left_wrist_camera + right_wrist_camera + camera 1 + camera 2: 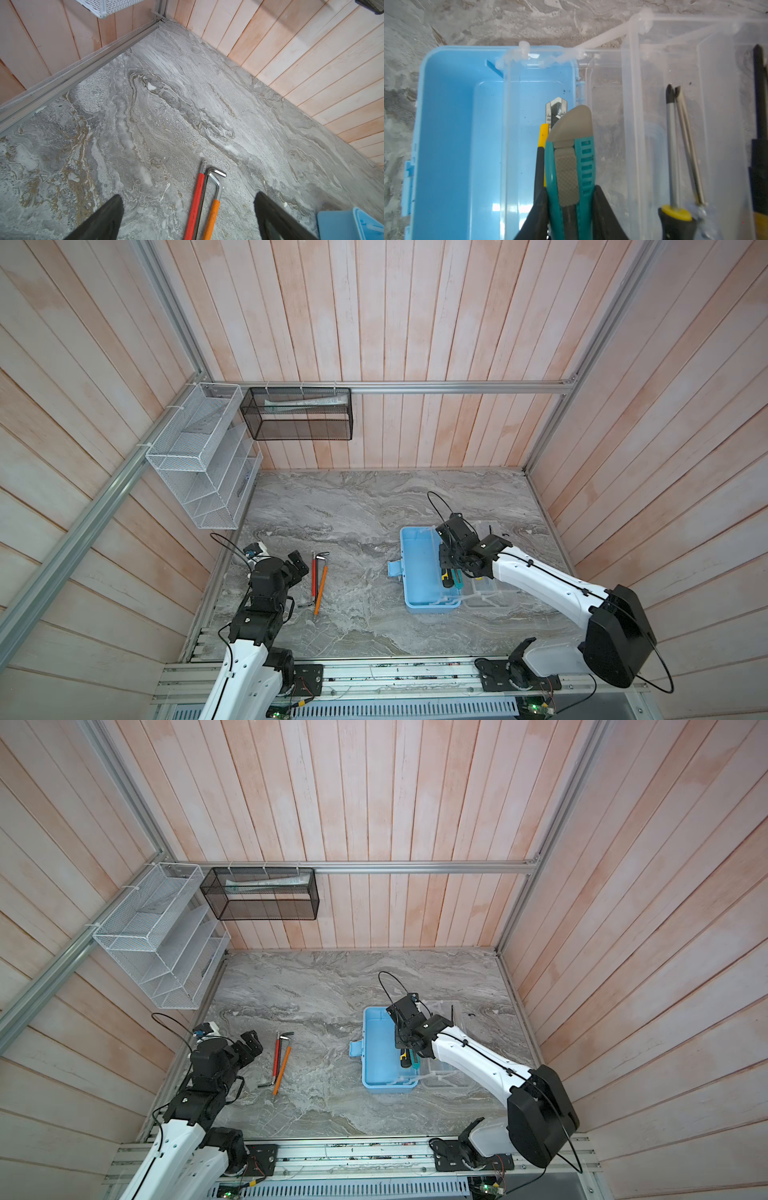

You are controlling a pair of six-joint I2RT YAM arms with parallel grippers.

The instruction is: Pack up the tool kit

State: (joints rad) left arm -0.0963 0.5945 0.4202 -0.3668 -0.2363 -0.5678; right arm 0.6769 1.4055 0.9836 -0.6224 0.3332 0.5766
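Right gripper [572, 204]: we see its fingers narrowed around the teal cutter [569, 158].
Light-blue base [446, 124]: directly under those fingertips.
Cutter axis: straight out ahead of the fingers, along the base's length.
Left gripper [188, 196]: fingers wide, empty, just left of the hex keys.

The case base [415, 564] sits on the table [353, 510], right of the middle, with its lid [486, 595] lying open just to its right. A cutter [571, 166] is over the base's right side, close beside a pair of pliers. Screwdrivers lie in the lid. The hex keys [318, 585] lie well to the left. A rack [199, 472] and a basket [299, 414] hang over the far left corner.
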